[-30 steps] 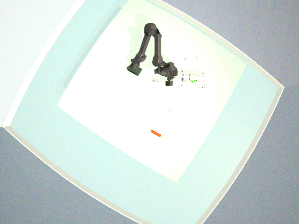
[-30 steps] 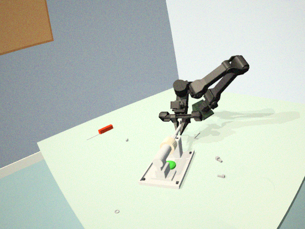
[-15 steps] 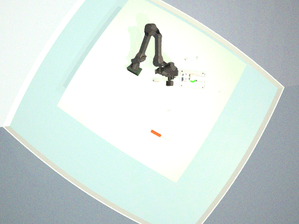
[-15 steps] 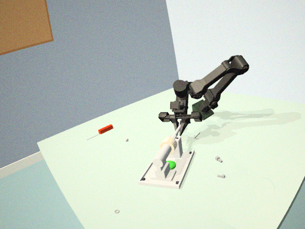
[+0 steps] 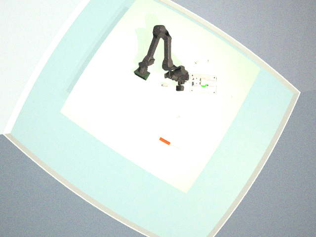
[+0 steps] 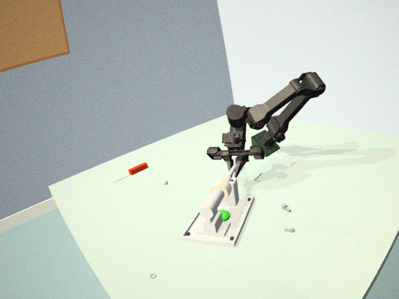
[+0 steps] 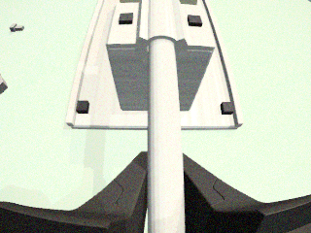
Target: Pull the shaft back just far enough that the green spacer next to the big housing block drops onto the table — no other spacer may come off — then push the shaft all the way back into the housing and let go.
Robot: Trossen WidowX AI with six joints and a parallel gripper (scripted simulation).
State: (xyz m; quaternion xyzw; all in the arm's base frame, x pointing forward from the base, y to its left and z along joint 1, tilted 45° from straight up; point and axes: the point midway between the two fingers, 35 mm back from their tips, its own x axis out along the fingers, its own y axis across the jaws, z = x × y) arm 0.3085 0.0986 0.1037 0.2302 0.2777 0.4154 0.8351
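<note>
The green spacer point(image 5: 204, 86) point(image 6: 224, 215) lies low on the white base plate point(image 5: 204, 93) point(image 6: 206, 240), off the shaft, between the two supports. The white cylindrical housing point(image 6: 212, 202) rests on its support, with a tan ring point(image 6: 221, 188) around the assembly. The pale shaft point(image 6: 231, 172) point(image 7: 164, 97) runs through the notch of the near support block point(image 7: 128, 78). My gripper point(image 5: 186, 81) point(image 6: 234, 170) point(image 7: 160, 158) is shut on the shaft just outside the plate's end. How deep the shaft sits in the housing is hidden.
An orange-red screwdriver point(image 5: 164, 140) point(image 6: 138, 168) lies away from the plate. Two bolts point(image 6: 286, 207) point(image 6: 289, 230) lie to one side of the plate. A small nut point(image 6: 166, 182) and a washer point(image 6: 153, 276) lie farther off. A thin grey tool point(image 6: 258, 177) lies near the gripper.
</note>
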